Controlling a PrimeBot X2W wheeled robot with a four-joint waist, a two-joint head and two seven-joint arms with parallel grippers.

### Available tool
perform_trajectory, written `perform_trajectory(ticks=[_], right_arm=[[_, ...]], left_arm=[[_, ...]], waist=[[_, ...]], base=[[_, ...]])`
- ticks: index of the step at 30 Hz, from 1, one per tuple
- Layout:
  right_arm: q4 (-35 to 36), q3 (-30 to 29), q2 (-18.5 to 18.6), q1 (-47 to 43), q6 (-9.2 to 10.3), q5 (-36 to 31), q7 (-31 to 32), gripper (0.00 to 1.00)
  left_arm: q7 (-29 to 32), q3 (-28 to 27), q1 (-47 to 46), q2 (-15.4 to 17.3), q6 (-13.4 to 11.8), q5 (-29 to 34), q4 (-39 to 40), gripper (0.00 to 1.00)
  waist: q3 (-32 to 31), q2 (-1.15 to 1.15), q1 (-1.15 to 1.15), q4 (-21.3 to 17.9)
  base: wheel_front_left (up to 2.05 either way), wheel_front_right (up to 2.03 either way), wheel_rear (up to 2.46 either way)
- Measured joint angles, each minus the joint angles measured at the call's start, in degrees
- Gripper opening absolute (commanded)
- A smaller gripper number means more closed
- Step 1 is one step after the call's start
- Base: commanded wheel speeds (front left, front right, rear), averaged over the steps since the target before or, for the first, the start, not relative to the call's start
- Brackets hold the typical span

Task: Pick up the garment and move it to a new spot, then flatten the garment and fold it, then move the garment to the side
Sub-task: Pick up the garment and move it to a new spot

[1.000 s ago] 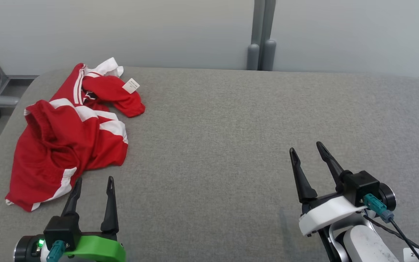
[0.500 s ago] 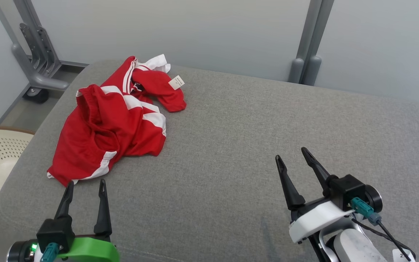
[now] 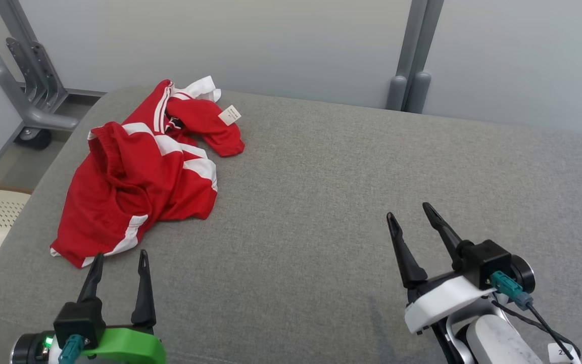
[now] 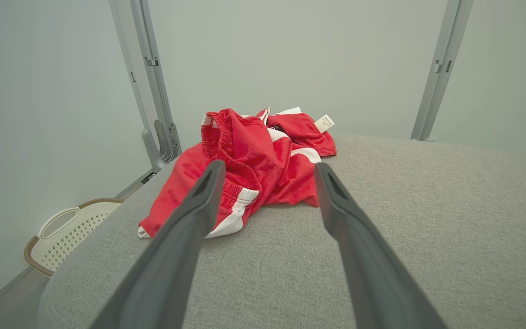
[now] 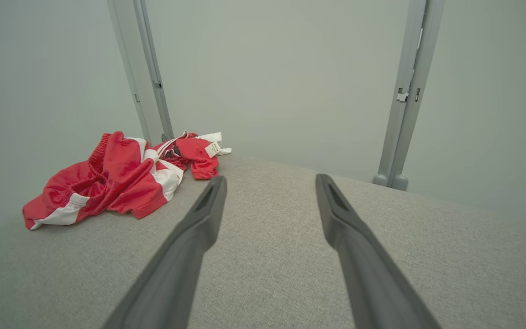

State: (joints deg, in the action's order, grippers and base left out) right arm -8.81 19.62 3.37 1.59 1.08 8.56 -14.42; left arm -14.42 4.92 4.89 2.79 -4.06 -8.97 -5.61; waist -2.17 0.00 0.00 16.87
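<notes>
In the head view the task looks barely begun: the red and white garment [image 3: 139, 172] lies crumpled at the far left of the grey padded surface [image 3: 321, 202], not yet lifted. The left gripper [image 3: 122, 255] sits just short of its near hem, jaws wide and empty. The right gripper [image 3: 409, 211], equally wide and empty, is well apart. The left wrist view frames the heap between spread fingers. The right wrist view has it off to the left.

The white tag [image 3: 229, 115] on the garment [image 3: 134, 182] has unreadably small print. A white label [image 3: 564, 352], lower right in the head view, starts "2".
</notes>
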Motion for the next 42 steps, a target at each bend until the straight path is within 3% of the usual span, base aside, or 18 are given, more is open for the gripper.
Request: perform_trajectory(ticks=[9,26,42], right_arm=[[0.03,-0.7,0.18,1.57,-0.01,-0.79,-0.01,1.0],[0.73,0.43,2.09,9.82,-2.02,-3.5,-0.01,1.0],[1.12,-0.05,3.93,16.84,-3.09,-5.32,-0.02,1.0]], left_arm=[[0.34,0.19,-7.58,1.6,0.6,0.68,-4.23,1.0],[12.98,-4.17,-29.43,3.13,0.75,-2.03,-13.82,1.0],[22.16,-7.62,-43.2,3.52,-1.58,-3.07,-25.6,1.0]], waist=[[1.59,0.0,0.0,-0.39],[8.57,0.0,0.0,-2.57],[17.43,0.0,0.0,-6.79]], base=[[0.0,0.0,0.0],[0.0,0.0,0.0],[0.0,0.0,0.0]])
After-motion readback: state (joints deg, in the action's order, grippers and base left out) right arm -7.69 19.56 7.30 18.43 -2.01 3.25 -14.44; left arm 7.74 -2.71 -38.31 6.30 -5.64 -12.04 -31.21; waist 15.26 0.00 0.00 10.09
